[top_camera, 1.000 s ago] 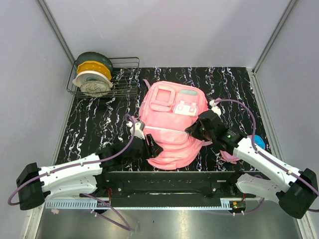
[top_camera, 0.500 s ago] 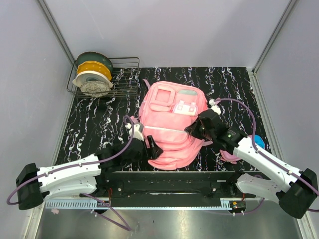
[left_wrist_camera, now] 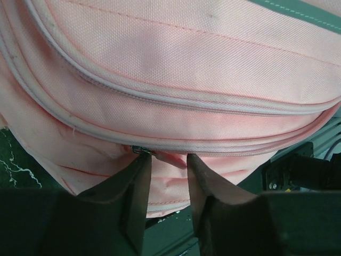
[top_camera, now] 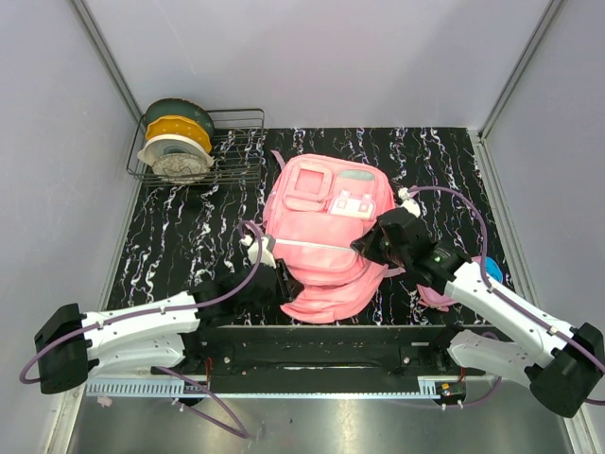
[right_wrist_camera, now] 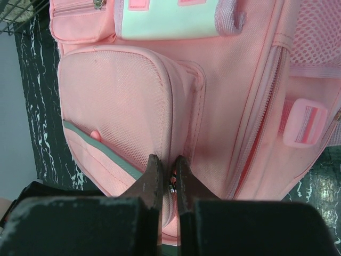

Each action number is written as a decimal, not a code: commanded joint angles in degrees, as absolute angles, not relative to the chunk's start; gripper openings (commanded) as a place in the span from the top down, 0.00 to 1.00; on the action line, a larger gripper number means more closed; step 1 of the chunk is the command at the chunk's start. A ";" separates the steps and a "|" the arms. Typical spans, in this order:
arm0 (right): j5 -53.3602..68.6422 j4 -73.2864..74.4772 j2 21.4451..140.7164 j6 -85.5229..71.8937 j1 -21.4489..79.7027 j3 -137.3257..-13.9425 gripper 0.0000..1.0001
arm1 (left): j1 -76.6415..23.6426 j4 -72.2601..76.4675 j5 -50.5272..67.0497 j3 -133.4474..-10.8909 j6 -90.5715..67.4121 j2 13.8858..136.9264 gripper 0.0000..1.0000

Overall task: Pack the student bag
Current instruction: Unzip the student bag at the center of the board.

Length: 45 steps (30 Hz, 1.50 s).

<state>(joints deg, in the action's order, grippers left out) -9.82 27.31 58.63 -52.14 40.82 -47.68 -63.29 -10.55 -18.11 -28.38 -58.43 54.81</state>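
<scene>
**Top view, left to right.** A wire rack (top_camera: 236, 151) holding plates and bowls is standing at the far left corner of the table (top_camera: 180, 236). The student bag (top_camera: 326, 203) is lying front-up at the table's middle, between my two arms. My left end effector (top_camera: 288, 279) is reaching the bag's near left edge, and my right end effector (top_camera: 364, 249) is meeting its right side.

**Left wrist view.** This is showing what the top view is hiding. My left fingers (left_wrist_camera: 139, 181) are standing spread, with a pink pull tab (left_wrist_camera: 171, 159) lying in the gap. The zipper line (left_wrist_camera: 240, 151) running from the tab is looking closed.

**Right wrist view.** My right fingers (right_wrist_camera: 153, 178) are pressing nearly together, pinching a small metal zipper pull (right_wrist_camera: 171, 184) beside the mesh front pocket (right_wrist_camera: 114, 101).

**Progress.** Nothing is showing inside the bag, so I am judging the packing barely begun, with unzipping and loading yet to come.
</scene>
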 commanded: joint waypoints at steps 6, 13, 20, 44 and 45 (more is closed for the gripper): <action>-10.11 21.27 55.63 -52.38 40.52 -53.17 1.00 | -63.46 -7.29 -20.04 -27.16 -58.27 55.46 0.74; -10.81 22.76 55.55 -51.07 40.52 -53.61 1.00 | -63.46 -12.90 -23.11 -28.82 -55.29 54.76 1.00; -14.23 26.98 53.35 -49.31 40.52 -53.17 1.00 | -61.53 -25.04 -30.05 -33.22 -43.08 47.31 1.00; -8.26 25.66 55.89 -50.10 40.43 -57.30 1.00 | -48.16 -23.33 -9.45 -43.42 -28.06 36.57 0.01; -8.17 25.49 56.42 -49.84 40.43 -57.57 1.00 | -48.25 -21.55 -6.45 -43.50 -24.12 36.56 0.01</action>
<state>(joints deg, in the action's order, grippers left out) -9.74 31.99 56.21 -50.19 40.60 -52.14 -47.97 -29.56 -17.52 -40.47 -32.58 39.42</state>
